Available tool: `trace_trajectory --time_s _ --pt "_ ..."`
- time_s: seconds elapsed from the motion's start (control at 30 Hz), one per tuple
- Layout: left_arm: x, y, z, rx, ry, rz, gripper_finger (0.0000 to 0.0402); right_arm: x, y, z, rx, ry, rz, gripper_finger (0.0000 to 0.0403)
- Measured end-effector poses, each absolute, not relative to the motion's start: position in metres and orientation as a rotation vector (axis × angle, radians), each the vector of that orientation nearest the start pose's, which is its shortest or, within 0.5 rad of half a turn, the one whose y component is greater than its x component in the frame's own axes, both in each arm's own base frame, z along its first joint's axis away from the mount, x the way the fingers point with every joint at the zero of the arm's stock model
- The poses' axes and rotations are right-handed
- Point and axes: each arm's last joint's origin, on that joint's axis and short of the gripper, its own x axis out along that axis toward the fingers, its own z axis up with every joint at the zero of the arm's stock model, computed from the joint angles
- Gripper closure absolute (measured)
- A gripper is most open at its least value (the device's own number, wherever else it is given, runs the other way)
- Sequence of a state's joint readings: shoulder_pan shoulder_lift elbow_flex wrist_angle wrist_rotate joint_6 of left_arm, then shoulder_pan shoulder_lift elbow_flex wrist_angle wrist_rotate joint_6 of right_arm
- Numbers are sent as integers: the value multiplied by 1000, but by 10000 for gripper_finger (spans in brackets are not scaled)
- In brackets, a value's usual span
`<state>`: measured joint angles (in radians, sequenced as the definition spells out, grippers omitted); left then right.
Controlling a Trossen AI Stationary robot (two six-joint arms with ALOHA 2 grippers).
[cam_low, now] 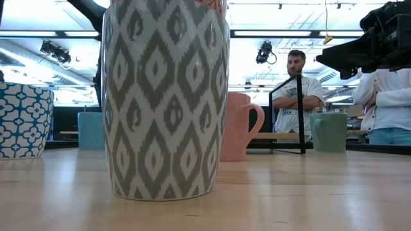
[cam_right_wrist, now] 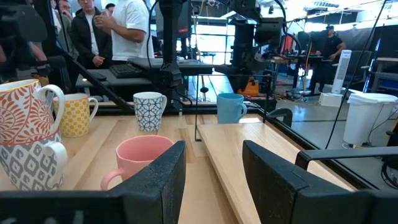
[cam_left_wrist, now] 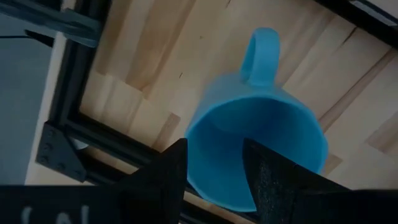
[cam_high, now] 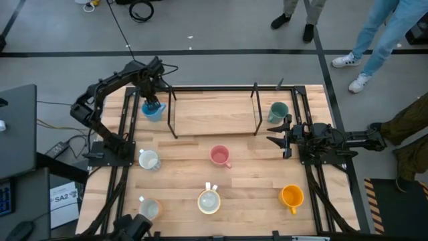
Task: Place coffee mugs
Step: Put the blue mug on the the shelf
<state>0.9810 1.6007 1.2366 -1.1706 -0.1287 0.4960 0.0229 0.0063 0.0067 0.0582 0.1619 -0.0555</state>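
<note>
A blue mug [cam_high: 152,110] stands on the table at the far left, beside the raised board, handle [cam_left_wrist: 261,53] turned away from my fingers. My left gripper [cam_left_wrist: 214,146] is open and points down over it, one finger [cam_left_wrist: 165,177] outside the wall and one [cam_left_wrist: 273,180] over the opening. Whether they touch, I cannot tell. The other mugs stand untouched: green [cam_high: 277,112], pink [cam_high: 221,156], orange [cam_high: 292,196], and white ones [cam_high: 148,159], [cam_high: 208,201], [cam_high: 148,209]. My right gripper [cam_right_wrist: 214,162] waits open and level at the table's right side [cam_high: 277,130].
A raised wooden board on black posts [cam_high: 214,114] spans the far middle of the table. Black frame rails [cam_high: 124,134] run along both sides. In the low view a grey-patterned mug [cam_low: 166,96] fills the foreground. People stand beyond the far edge [cam_high: 374,40].
</note>
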Motion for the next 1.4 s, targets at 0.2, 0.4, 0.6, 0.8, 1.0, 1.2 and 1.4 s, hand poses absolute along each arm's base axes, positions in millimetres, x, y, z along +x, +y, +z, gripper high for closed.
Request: trace_trajectory --time_s 0.2,0.4,0.6,0.8,1.0,1.2,1.4 --pt "157 241 230 -295 1618 453 242 97 -2 171 -50 -54 -141 238" --pt "159 248 226 -275 1602 479 242 97 -2 171 -50 -54 -141 238" --pt "158 246 226 -285 1618 468 242 97 -2 171 -50 -54 -141 238" --pt "157 244 226 -295 1632 457 242 97 -2 171 -50 -54 -141 238" --pt "155 241 234 -282 1640 466 242 97 -2 171 -50 -54 -141 238" --pt "154 243 241 -264 1621 498 242 97 -2 171 -50 -54 -141 238" --pt "150 248 233 -275 1615 514 242 97 -2 171 -50 -54 -141 238"
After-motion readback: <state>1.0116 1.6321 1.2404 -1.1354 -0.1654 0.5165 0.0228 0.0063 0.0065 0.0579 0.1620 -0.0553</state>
